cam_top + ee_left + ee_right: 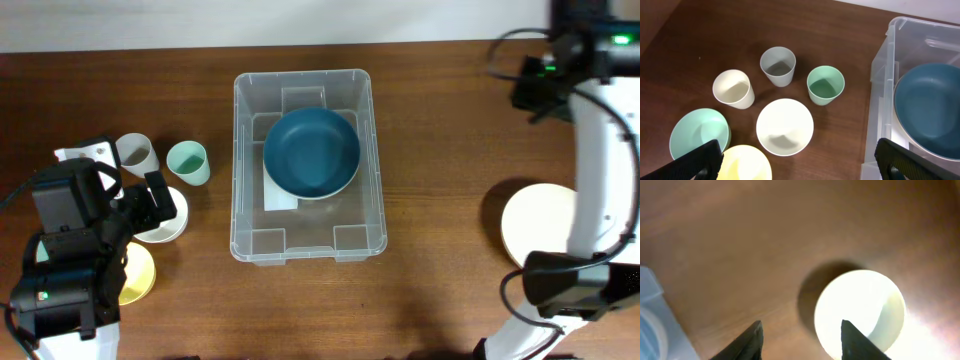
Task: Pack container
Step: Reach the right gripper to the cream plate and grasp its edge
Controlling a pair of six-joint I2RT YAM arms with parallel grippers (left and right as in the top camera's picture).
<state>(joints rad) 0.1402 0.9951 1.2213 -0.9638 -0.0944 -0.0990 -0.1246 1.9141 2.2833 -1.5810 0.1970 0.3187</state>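
The clear plastic container point(240, 130) stands mid-table and holds a dark blue bowl point(311, 152). Its rim point(880, 70) and the blue bowl point(930, 105) show at the right of the left wrist view. My left gripper point(800, 167) is open and empty above a white bowl point(785, 126), left of the container. In the overhead view it point(155, 205) hovers over that white bowl point(170, 228). My right gripper point(802, 342) is open and empty, raised near a cream plate point(860, 315). In the overhead view it point(532, 88) is at the far right.
Left of the container stand a white cup point(732, 89), a grey cup point(777, 65), a green cup point(825, 85), a mint bowl point(699, 135) and a yellow bowl point(745, 162). The cream plate point(540, 222) lies right of the container. A container corner point(650, 310) shows in the right wrist view.
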